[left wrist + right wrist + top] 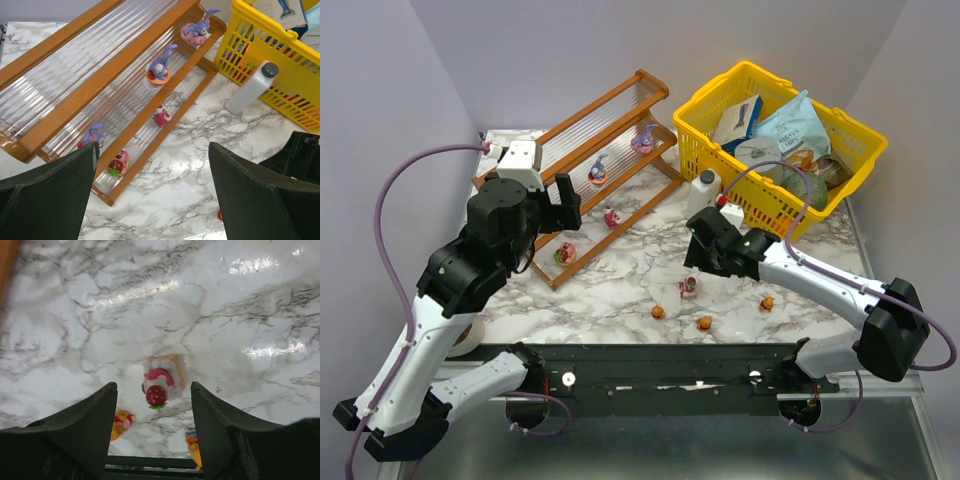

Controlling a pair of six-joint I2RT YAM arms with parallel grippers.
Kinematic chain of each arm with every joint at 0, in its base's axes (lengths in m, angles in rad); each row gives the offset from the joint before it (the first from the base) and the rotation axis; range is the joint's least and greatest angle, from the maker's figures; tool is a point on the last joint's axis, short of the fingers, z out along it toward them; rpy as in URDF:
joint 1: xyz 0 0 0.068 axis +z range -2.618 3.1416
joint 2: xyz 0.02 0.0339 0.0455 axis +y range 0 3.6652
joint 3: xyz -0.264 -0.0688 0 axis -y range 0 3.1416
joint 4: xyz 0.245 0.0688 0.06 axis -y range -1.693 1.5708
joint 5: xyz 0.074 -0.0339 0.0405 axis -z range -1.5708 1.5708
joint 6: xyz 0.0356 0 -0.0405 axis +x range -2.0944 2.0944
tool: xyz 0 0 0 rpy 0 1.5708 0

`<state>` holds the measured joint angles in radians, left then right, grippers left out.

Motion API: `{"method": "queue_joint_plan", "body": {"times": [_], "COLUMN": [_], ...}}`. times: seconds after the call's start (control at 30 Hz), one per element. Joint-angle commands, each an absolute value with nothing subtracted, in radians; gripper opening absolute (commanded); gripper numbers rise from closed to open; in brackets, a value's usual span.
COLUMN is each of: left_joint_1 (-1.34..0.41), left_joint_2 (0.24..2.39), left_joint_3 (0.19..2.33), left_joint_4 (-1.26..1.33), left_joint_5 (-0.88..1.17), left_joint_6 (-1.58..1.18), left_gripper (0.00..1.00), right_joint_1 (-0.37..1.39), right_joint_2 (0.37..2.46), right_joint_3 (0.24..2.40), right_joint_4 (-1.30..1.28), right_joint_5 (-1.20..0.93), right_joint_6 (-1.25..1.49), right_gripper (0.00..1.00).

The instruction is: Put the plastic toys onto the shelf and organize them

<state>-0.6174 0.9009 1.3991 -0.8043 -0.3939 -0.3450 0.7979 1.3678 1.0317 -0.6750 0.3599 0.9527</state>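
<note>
Right pincer (pixel 153 386) — open, empty — hovers over pink toy (pixel 162 374); left pincer (pixel 152 146) wide open, empty.

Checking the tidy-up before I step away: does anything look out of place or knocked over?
Four toys lie scattered on the table, not on the shelf: a pink one below the open right gripper, three orange ones nearer the front edge. A white bottle stands outside the basket. Nothing looks spilled or broken.

Your left gripper (pixel 152 150) is held up high with its jaws wide apart. Your right gripper (pixel 152 387) points down low, jaws apart too
</note>
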Motion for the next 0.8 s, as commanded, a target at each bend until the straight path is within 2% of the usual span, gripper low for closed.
{"method": "queue_joint_plan", "body": {"times": [0.0,0.4,0.63,0.7,0.77], "left_joint_1": [-0.623,-0.621,-0.621,-0.621,-0.621], "left_joint_2": [0.914,0.917,0.907,0.900,0.894], "left_joint_3": [1.394,1.391,1.374,1.371,1.367], "left_joint_4": [-0.756,-0.755,-0.750,-0.750,-0.750], "left_joint_5": [-0.348,-0.354,-0.370,-0.373,-0.379], "left_joint_6": [-0.334,-0.308,-0.310,-0.310,-0.311], "left_gripper": [0.99,0.99,0.99,0.99,0.99], "right_joint_1": [0.796,0.798,0.796,0.796,0.798], "right_joint_2": [1.391,1.568,1.618,1.632,1.637], "right_joint_3": [0.999,1.092,1.134,1.138,1.138], "right_joint_4": [-0.653,-0.626,-0.661,-0.675,-0.681], "right_joint_5": [0.301,0.138,0.046,0.041,0.054], "right_joint_6": [0.767,0.606,0.535,0.514,0.490], "right_gripper": [0.67,0.56,0.38,0.37,0.30]}}
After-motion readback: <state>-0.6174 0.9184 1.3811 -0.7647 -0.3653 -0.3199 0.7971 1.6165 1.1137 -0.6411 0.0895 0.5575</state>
